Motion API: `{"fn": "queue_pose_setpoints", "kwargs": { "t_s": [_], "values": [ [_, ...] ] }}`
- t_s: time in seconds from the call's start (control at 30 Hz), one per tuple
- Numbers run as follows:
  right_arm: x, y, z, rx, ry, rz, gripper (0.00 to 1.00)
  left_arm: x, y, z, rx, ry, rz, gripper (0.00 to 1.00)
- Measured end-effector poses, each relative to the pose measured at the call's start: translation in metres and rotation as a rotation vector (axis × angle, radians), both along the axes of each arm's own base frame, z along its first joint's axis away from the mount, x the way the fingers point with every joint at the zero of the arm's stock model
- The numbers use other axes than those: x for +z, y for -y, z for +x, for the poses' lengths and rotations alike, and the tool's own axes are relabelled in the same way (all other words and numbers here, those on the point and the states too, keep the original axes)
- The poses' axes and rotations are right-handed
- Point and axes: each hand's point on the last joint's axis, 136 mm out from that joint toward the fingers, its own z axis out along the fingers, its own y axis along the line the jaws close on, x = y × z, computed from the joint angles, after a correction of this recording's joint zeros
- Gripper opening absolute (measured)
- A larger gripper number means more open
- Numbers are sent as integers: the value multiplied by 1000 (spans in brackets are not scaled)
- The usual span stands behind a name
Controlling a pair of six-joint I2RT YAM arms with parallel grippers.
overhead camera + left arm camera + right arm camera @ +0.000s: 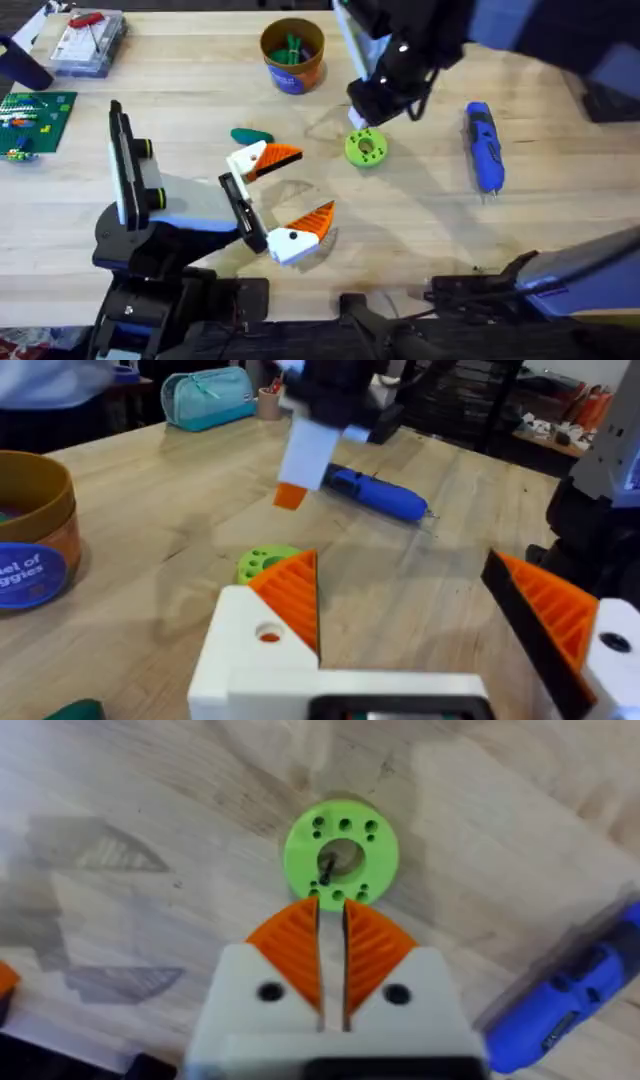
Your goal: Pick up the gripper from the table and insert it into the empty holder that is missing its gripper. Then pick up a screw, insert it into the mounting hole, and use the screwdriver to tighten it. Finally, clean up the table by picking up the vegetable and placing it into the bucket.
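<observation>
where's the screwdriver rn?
The screwdriver lies flat on the table on the right side of the overhead view, to the right of the lime-green disc and the right gripper, untouched by either gripper.

Pale wooden table (560, 225), dark shelving (470, 400) behind

Right pincer (385, 100) dark, blurred under camera; bucket (35, 530) cut by edge, label partly unreadable.

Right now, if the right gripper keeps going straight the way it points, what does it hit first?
Most likely the lime-green round disc with holes: the right gripper, fingers nearly shut, points down just above its near rim. Height above it is unclear.
</observation>
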Motion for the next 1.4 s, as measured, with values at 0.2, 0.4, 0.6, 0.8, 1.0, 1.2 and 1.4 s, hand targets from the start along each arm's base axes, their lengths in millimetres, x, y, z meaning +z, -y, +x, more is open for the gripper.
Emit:
{"fn": "queue_pose_setpoints", "kwargs": {
  "t_s": [0.2,0.4,0.6,0.8,1.0,1.2,1.4],
  "values": [
    [18,10,-13,-29,4,10,930,0,0,0,0,0,0,990],
    [16,14,-19,-83,-17,7,994,0,0,0,0,0,0,990],
    [-3,21,-29,-194,-60,-4,995,0,0,0,0,0,0,990],
    [-30,23,-33,-280,-76,1,995,0,0,0,0,0,0,990],
    [-50,22,-31,-331,-65,25,995,0,0,0,0,0,0,990],
    [-53,16,-23,-349,-40,56,949,0,0,0,0,0,0,990],
    [-69,12,-19,-350,-56,39,920,0,0,0,0,0,0,990]
  ]
}}
